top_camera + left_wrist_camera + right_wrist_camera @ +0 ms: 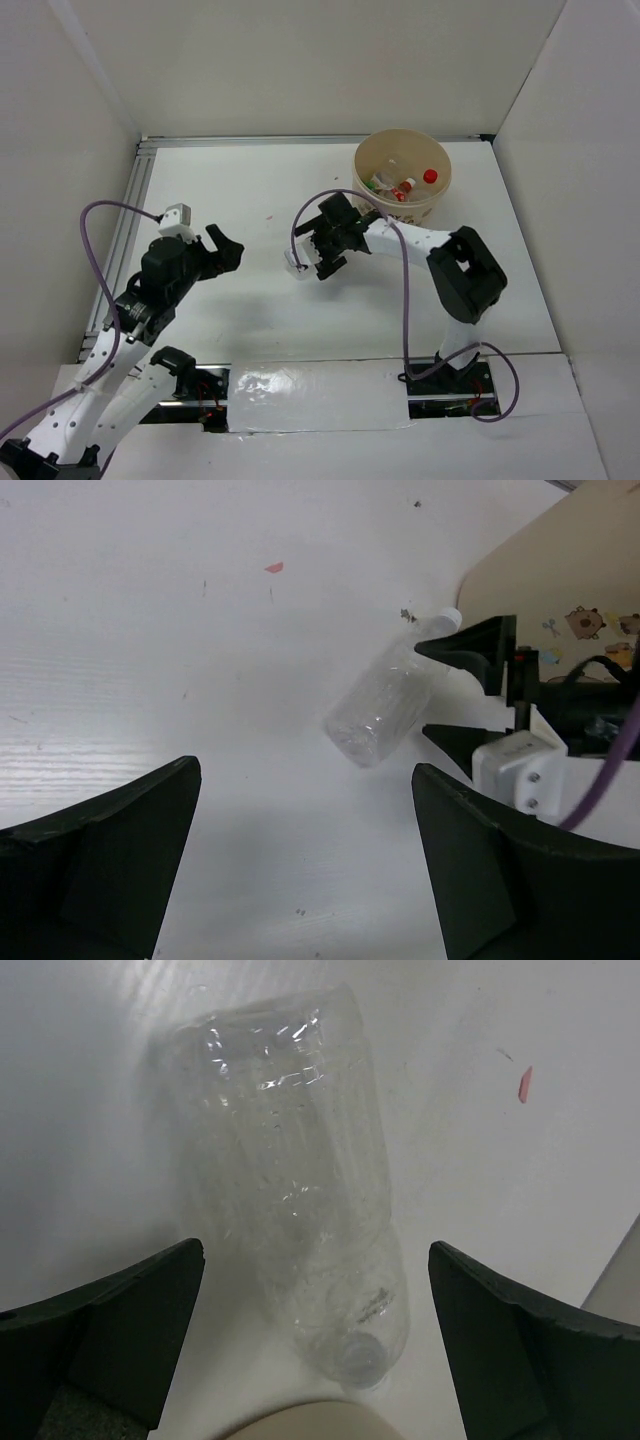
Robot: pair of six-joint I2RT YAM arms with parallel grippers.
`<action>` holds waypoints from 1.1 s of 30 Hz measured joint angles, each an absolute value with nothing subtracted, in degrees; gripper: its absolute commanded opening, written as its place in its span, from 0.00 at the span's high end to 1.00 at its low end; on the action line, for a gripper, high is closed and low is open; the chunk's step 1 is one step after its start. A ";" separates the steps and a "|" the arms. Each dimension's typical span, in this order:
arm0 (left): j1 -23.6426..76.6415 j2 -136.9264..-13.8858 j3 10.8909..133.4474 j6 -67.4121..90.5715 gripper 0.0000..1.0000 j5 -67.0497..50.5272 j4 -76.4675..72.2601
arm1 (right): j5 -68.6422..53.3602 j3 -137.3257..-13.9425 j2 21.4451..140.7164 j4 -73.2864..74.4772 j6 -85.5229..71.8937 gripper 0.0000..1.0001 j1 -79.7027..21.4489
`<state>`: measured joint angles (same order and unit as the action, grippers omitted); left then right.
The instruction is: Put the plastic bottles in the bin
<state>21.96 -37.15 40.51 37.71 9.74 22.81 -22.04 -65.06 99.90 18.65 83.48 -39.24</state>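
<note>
1. Fingers on the right arm (pixel 110 1340) are standing wide apart and grasping nothing. They are straddling the neck end of a clear, ribbed plastic bottle (pixel 300 1180), with bare surface showing on either side of it. I am reading this as lining up for a pinch across its narrow width.
2. That bottle is lying on its side on the white surface (pixel 150 630), its white cap (pixel 447 617) pointing toward the round beige plastic bin (pixel 400 134). It is resting near the bin, not in it, and it is the only bottle I am finding outside.
3. Fingers on the left arm (pixel 110 860) are likewise spread and empty, hanging well to the left of the bottle. They are seemingly leaving the reach to the right arm, which is sitting nearer the bin.
4. Other bottles are lying inside the bin, where a red cap (pixel 430 176), a red label and a green patch (pixel 380 183) are showing. They are overlapping too much for me to count, and I am not making out a black label.
5. From above, the clear bottle is nearly vanishing against the white surface and under the right arm, so only the wrist views are showing it properly. The left wrist view is cutting the bin down to a slice of wall with a scrap of cartoon print (pixel 583 621). A beige curve at the bottom of the right wrist view is too cropped to name.
</note>
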 measured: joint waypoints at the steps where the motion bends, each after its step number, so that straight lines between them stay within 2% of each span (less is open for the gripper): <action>1: 21.69 -36.56 40.10 37.82 0.00 9.69 22.92 | -21.54 -66.35 101.91 18.55 84.75 0.00 -39.24; 2: 21.39 -36.05 39.70 37.93 0.00 9.61 23.24 | -21.26 -67.51 103.79 18.59 85.80 0.02 -39.24; 6: 20.14 -34.70 38.39 37.95 0.00 9.10 24.97 | -20.73 -72.79 111.11 20.01 89.21 0.22 -39.46; 7: 19.73 -34.44 38.11 37.93 0.00 9.08 25.50 | -20.73 -74.74 112.51 21.15 89.91 0.39 -39.66; 8: 19.38 -34.17 37.85 37.91 0.00 8.97 25.78 | -20.73 -76.60 113.67 21.82 90.59 0.48 -39.97; 11: 18.46 -33.17 37.50 37.89 0.00 8.67 26.63 | -21.28 -79.46 115.13 23.73 90.94 0.65 -40.91; 16: 18.06 -29.95 37.08 37.89 0.00 8.54 26.96 | -25.10 -81.14 111.96 29.15 83.85 0.67 -42.68; 23: 18.06 -26.06 34.70 37.98 0.00 6.87 23.03 | -32.16 -95.61 98.91 26.15 57.49 0.67 -42.13; 29: 18.06 -32.18 34.39 37.98 0.00 3.88 18.83 | -35.70 -99.37 86.06 16.05 38.63 0.63 -28.03; 33: 18.06 -36.38 34.39 37.91 0.00 1.45 15.70 | -38.50 -98.78 84.62 14.92 31.94 0.60 -16.82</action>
<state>18.06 -36.38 34.39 37.91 1.45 15.70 -38.50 -98.78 84.62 14.92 31.94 -16.82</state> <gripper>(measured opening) 0.995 0.492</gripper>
